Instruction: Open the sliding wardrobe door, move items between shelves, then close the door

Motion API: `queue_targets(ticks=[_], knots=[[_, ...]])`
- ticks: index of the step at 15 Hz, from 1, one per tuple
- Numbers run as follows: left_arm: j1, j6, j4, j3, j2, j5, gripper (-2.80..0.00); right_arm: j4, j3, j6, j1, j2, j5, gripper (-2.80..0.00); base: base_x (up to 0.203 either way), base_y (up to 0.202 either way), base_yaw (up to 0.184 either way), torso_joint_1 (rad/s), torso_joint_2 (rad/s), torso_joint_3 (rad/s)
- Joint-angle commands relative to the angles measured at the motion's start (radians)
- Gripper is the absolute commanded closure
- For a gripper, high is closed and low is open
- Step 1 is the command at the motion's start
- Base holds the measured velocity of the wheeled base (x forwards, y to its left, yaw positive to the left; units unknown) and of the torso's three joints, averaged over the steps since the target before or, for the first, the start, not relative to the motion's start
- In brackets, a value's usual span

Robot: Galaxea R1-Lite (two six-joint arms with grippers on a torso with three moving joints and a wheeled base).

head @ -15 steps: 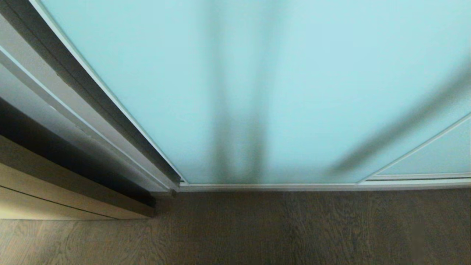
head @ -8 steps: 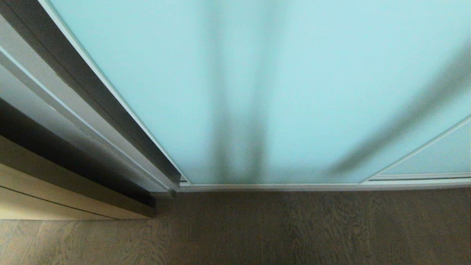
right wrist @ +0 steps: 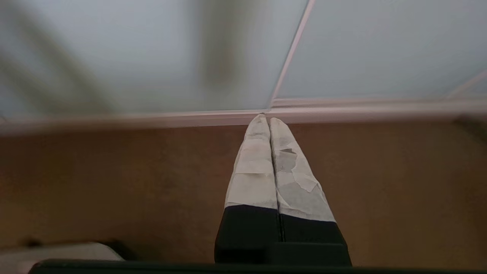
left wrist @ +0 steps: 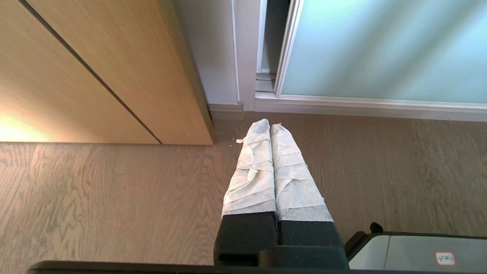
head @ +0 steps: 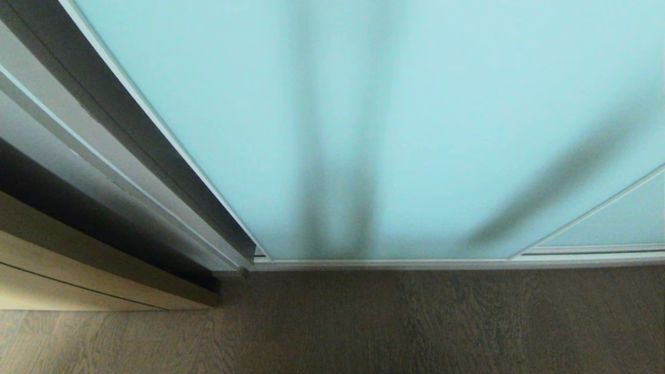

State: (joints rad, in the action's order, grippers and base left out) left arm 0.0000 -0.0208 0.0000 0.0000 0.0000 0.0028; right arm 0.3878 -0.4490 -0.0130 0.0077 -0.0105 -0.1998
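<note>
Door (head: 415, 130) almost shut across the wardrobe; both grippers, left (left wrist: 270, 127) and right (right wrist: 266, 121), pinched closed and empty above the floor (head: 415, 322), apparently finished.

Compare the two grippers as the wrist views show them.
The left gripper hangs above wooden floor near the wooden door; the right gripper hangs by the base of the sliding wardrobe door. The left gripper's white wrapping looks intact; the right gripper's looks torn and patchy. Both are shut and empty.
</note>
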Motion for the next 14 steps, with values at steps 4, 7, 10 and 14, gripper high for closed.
queue_targets(ticks=[4, 7, 10, 14], knots=[[0.000, -0.001, 0.000, 0.002, 0.002, 0.000, 0.00, -0.005, 0.130, -0.028, 0.000, 0.017, -0.043, 0.00, 0.000, 0.000, 0.000, 0.000, 0.00, 0.000], [0.000, -0.001, 0.000, 0.002, 0.002, 0.000, 0.00, -0.010, 0.196, -0.033, 0.000, 0.017, 0.016, 0.00, 0.000, 0.000, 0.000, 0.000, 0.00, 0.000], [-0.002, -0.001, 0.000, 0.002, 0.002, 0.000, 0.00, -0.136, 0.276, -0.051, 0.000, 0.012, -0.022, 0.00, 0.000, 0.000, 0.000, 0.000, 0.00, 0.000], [0.000, -0.001, 0.000, 0.002, 0.002, 0.000, 0.00, -0.148, 0.285, -0.057, 0.000, 0.015, 0.019, 0.00, 0.000, 0.000, 0.000, 0.000, 0.00, 0.000]])
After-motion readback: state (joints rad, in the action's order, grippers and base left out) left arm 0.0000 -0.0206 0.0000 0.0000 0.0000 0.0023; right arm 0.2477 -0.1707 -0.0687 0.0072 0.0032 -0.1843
